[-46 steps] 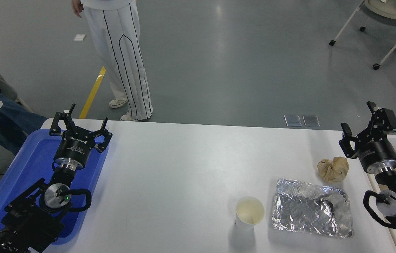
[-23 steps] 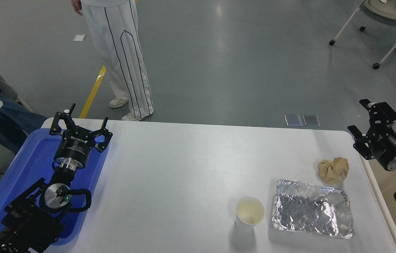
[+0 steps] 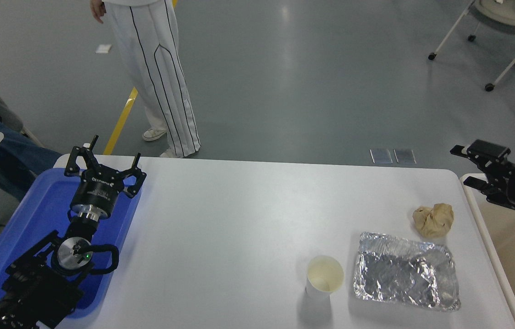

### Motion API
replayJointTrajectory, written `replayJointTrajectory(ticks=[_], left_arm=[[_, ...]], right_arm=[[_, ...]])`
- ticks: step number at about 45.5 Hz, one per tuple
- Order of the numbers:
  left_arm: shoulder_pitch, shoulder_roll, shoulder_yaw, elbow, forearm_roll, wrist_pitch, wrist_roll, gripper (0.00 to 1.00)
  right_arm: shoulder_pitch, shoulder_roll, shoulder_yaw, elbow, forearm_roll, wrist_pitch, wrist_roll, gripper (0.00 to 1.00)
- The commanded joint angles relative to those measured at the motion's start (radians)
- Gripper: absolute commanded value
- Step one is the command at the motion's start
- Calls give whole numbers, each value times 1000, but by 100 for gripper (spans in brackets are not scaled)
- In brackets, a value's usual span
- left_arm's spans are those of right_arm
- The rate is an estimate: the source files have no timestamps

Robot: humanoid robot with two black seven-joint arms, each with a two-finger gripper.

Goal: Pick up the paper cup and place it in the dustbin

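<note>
The white paper cup [image 3: 324, 276] stands upright on the white table, near the front, just left of the foil tray. The dustbin [image 3: 485, 237] shows at the right edge as a white rim with a beige inside. My right gripper [image 3: 463, 167] is open and empty, pointing left over the dustbin's far corner, well away from the cup. My left gripper [image 3: 104, 162] is open and parked over the blue tray at the lower left.
A crinkled silver foil tray [image 3: 406, 270] lies right of the cup. A crumpled tan paper ball [image 3: 433, 220] lies behind it. A blue tray [image 3: 29, 219] sits at the table's left. A person in white trousers [image 3: 156, 68] stands beyond the far edge.
My right arm has swung right and back, off the table and over the dustbin, turning its gripper to point left. The cup, foil tray and paper ball have not moved.
</note>
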Motion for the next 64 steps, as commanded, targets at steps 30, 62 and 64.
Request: replayJointTrajectory(ticks=[30,62,64], left_arm=[[0,0,0,2,0,0,0,100],[2,0,0,2,0,2,0,100],[0,0,0,2,0,2,0,100]], right_arm=[[815,511,-328,332,-390,393,-30,100],[873,512,-336,341,-359,393,-162,100],[874,512,-332,341,-358,393,-162,100]])
